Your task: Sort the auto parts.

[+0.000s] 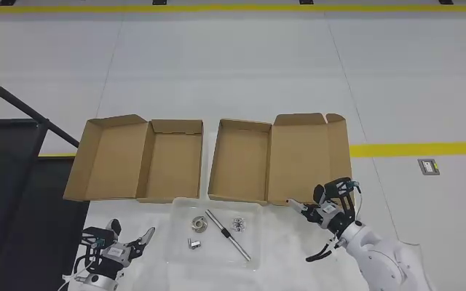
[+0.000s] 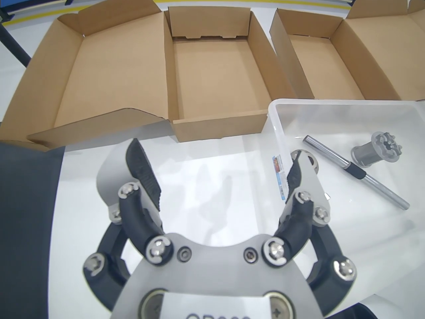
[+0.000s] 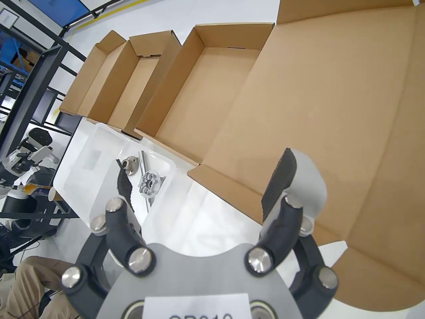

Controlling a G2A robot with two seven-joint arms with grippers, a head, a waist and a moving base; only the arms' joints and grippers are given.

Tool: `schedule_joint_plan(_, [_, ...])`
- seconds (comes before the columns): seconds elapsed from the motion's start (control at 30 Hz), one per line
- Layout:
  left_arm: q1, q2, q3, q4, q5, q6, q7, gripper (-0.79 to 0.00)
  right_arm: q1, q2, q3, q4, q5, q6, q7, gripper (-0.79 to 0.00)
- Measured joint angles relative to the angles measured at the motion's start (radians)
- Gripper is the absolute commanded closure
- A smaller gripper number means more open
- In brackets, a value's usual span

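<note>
A clear plastic tray [image 1: 178, 204] at the table's front holds a long steel rod [image 1: 227, 234], a flanged disc [image 1: 198, 223], a toothed hub [image 1: 237, 224] and a small bracket [image 1: 194, 244]. My left gripper [image 1: 132, 231] hovers open just left of the tray, nothing between its fingers; its wrist view shows my left gripper [image 2: 215, 157], the rod [image 2: 355, 170] and the hub [image 2: 377, 149]. My right gripper [image 1: 306, 198] stands open and empty right of the tray, by the right box's lid. From that wrist, my right gripper [image 3: 202, 164] faces the hub [image 3: 149, 184] and disc [image 3: 130, 164].
Two open cardboard boxes sit behind the tray: the left box [image 1: 173, 166] and the right box [image 1: 239, 160], each with its lid folded outward, both bare inside. A dark frame [image 1: 29, 218] borders the table's left side.
</note>
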Motion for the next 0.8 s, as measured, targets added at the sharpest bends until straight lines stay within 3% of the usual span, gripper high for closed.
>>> schedule_joint_plan(0.37, [0.0,0.0,0.0,0.0,0.0,0.0,0.0,-0.785,-0.002,0.0,0.003,-0.001,0.003,-0.001,-0.003,-0.785])
schedule_joint_plan(0.53, [0.0,0.0,0.0,0.0,0.0,0.0,0.0,-0.785,-0.015,0.004,-0.005,-0.015,-0.003,-0.11,-0.098,-0.785])
schedule_joint_plan(0.7, [0.0,0.0,0.0,0.0,0.0,0.0,0.0,-0.785,0.083,0.007,-0.091,-0.043,0.045,-0.213,0.116,-0.785])
schedule_joint_plan(0.8, [0.0,0.0,0.0,0.0,0.0,0.0,0.0,-0.785,0.196,0.001,-0.184,0.011,0.107,-0.231,0.267,-0.785])
